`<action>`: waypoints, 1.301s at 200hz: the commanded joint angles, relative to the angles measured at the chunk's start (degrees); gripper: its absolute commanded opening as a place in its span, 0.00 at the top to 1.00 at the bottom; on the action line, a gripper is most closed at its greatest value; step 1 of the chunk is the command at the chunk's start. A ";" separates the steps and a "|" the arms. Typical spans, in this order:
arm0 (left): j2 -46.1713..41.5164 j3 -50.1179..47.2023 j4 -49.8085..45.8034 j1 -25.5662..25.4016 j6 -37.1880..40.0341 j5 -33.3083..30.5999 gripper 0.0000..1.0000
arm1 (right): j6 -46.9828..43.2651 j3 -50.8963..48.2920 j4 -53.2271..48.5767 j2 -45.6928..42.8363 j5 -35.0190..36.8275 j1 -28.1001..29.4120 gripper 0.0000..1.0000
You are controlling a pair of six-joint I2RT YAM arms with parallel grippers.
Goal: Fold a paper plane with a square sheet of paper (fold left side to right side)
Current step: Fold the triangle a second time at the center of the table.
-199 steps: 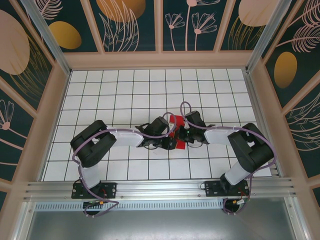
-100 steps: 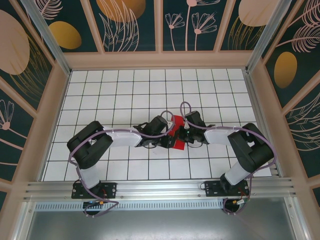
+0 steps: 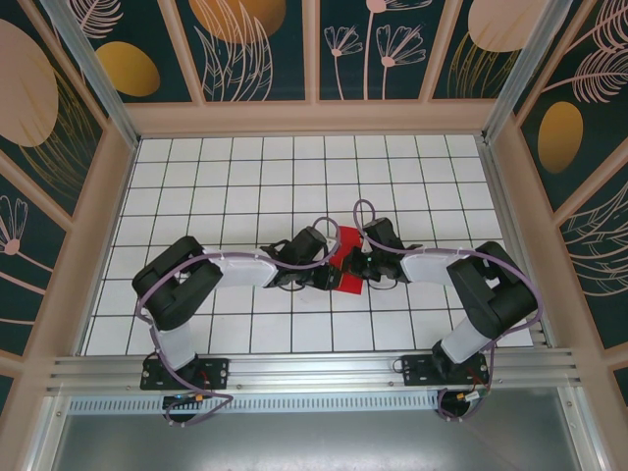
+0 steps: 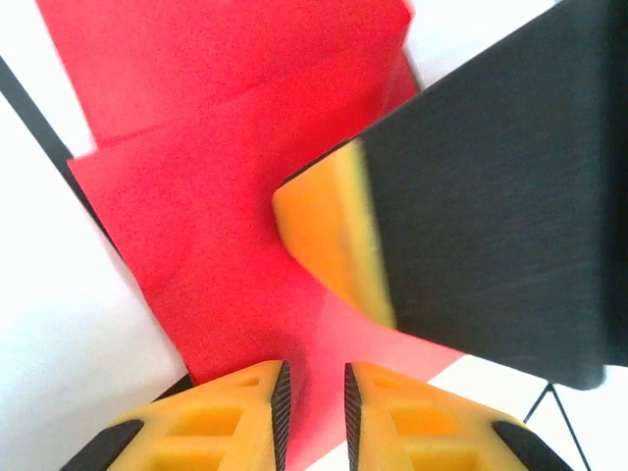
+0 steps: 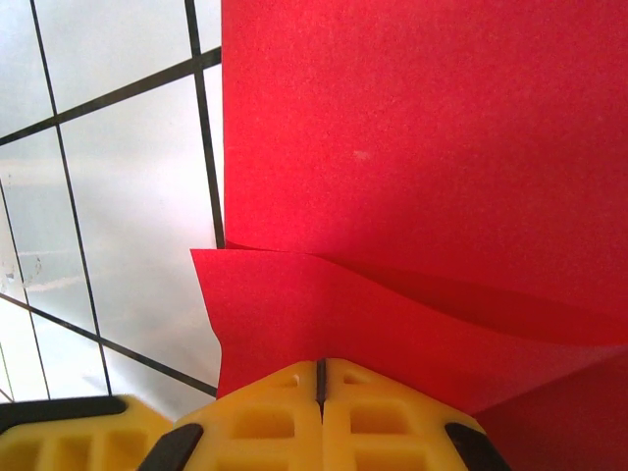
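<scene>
White grid table (image 3: 196, 177): right gripper (image 5: 320, 378) pinches the square sheet of paper (image 5: 412, 147), left gripper (image 4: 314, 383) slightly apart; match edges before creasing.

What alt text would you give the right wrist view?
The right gripper, yellow fingers closed, pinches the near edge of a lifted flap of the bright red square sheet of paper. More of the sheet spreads across the upper right, with the white gridded table at left.

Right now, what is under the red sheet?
The white grid table lies under the red sheet, showing beside its left edge. The sheet is doubled over, so one layer hides part of the other and the tiles below.
</scene>
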 commanded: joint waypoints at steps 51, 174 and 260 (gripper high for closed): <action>3.82 -1.01 -3.69 0.22 1.18 -2.97 0.79 | -0.75 0.26 -4.69 -0.27 0.20 -0.86 1.00; 4.81 -3.16 -4.28 0.21 1.14 -4.02 0.83 | -6.30 -0.07 -8.13 -2.03 0.41 -9.31 1.00; 3.13 -3.74 -3.70 0.26 0.97 -3.47 0.82 | -9.30 0.29 -11.02 -4.12 2.16 -18.34 0.97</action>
